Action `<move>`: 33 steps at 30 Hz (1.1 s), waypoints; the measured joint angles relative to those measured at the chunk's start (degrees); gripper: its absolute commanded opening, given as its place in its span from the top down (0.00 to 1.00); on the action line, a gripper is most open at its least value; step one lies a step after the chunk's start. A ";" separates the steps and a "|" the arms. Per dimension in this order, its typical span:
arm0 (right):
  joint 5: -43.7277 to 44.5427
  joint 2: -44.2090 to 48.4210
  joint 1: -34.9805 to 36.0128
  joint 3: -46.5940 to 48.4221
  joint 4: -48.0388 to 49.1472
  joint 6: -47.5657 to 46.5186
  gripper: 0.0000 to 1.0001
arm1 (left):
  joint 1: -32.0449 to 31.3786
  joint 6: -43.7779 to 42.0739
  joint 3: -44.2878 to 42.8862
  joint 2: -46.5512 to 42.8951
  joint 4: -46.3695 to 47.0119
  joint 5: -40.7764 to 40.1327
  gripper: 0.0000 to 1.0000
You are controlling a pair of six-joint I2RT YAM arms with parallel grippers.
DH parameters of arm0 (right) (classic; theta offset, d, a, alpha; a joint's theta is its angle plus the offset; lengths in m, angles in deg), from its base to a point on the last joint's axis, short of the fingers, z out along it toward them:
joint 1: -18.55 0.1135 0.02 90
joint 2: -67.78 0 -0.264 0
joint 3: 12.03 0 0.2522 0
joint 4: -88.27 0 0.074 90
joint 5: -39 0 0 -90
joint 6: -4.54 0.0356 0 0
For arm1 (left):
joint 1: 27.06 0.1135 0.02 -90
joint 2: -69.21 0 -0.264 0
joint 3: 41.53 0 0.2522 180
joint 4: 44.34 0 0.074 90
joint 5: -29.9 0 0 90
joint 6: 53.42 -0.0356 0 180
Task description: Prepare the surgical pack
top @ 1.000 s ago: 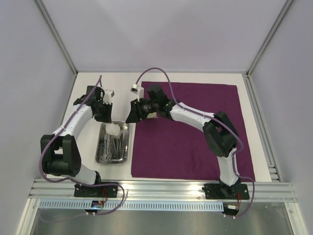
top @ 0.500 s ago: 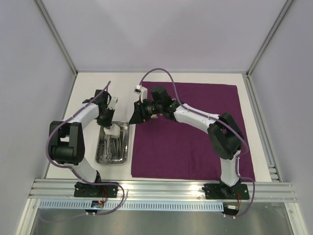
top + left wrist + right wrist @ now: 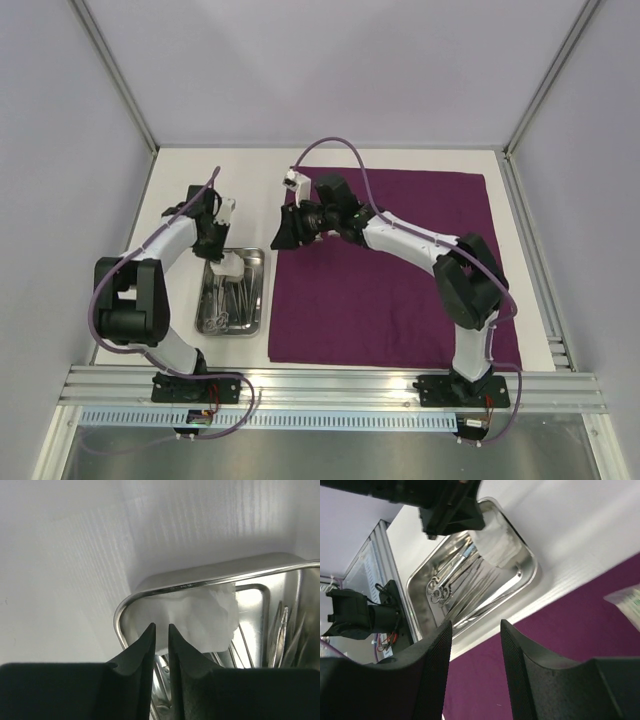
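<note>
The deep-purple sheet (image 3: 390,290) lies flat on the table. The steel tray (image 3: 263,292) stands just off its left edge and holds scissors and tweezers (image 3: 224,302) and a white gauze pad (image 3: 232,266) at its far end. My left gripper (image 3: 222,248) hangs over the tray's far end. In the left wrist view it (image 3: 161,626) is shut with a hairline gap and empty, its tips at the gauze (image 3: 210,615) inside the rim (image 3: 200,583). My right gripper (image 3: 281,236) is open and empty (image 3: 475,625) above the sheet's left edge (image 3: 570,645), facing the tray (image 3: 532,570).
A clear packet (image 3: 626,599) lies on the sheet at the right edge of the right wrist view. Scissor rings (image 3: 438,589) lie toward the tray's near end. Frame walls close in the table on the left, right and back. An aluminium rail (image 3: 330,385) runs along the front.
My left gripper has dropped a little from just above the tray's far end to the gauze there. My right gripper has shifted slightly right and back.
</note>
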 measured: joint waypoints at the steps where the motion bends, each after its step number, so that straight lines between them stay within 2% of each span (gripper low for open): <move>1: 1.27 0.42 -0.17 -0.02 -0.90 0.00 0.54 | 0.00 -0.20 0.00 -0.76 0.00 0.63 0.75; 5: 7.98 4.11 -1.99 -0.61 -8.15 0.87 0.55 | 0.00 -0.90 -0.42 -3.32 -0.44 2.08 0.71; 7: 13.81 7.61 -3.37 -1.07 -13.22 1.57 0.50 | 0.00 -1.25 -0.61 -4.52 -0.85 2.38 0.65; 8: 17.62 10.10 -4.09 -1.60 -16.87 1.86 0.43 | 0.00 -1.33 -0.61 -5.25 -1.09 2.40 0.62; 11: 30.03 18.10 -5.97 -2.67 -27.52 2.97 0.32 | 0.00 -1.62 -0.74 -7.93 -2.25 2.80 0.55; 13: 37.83 23.19 -7.30 -3.74 -33.81 4.11 0.30 | 0.00 -2.19 -1.73 -10.01 -4.13 3.39 0.50; 15: 42.05 27.23 -9.79 -6.54 -38.80 5.53 0.30 | 0.00 -2.75 -3.74 -11.61 -6.51 3.93 0.46; 18: 43.78 31.04 -18.21 -13.38 -43.47 7.67 0.30 | 0.00 -3.76 -6.49 -13.75 -9.38 4.13 0.40; 21: 43.19 32.59 -31.82 -22.16 -45.88 9.20 0.28 | 0.00 -4.96 -7.67 -16.90 -12.17 4.09 0.38; 26: 42.80 30.34 -47.41 -27.02 -49.62 9.31 0.30 | 0.00 -6.16 -7.67 -19.63 -16.74 4.52 0.37; 29: 42.77 25.97 -50.73 -27.02 -49.51 8.83 0.30 | 0.00 -6.51 -7.67 -19.63 -18.32 6.71 0.37; 33: 42.60 23.67 -51.23 -28.98 -49.03 8.35 0.30 | 0.00 -6.86 -7.67 -19.87 -19.08 8.63 0.37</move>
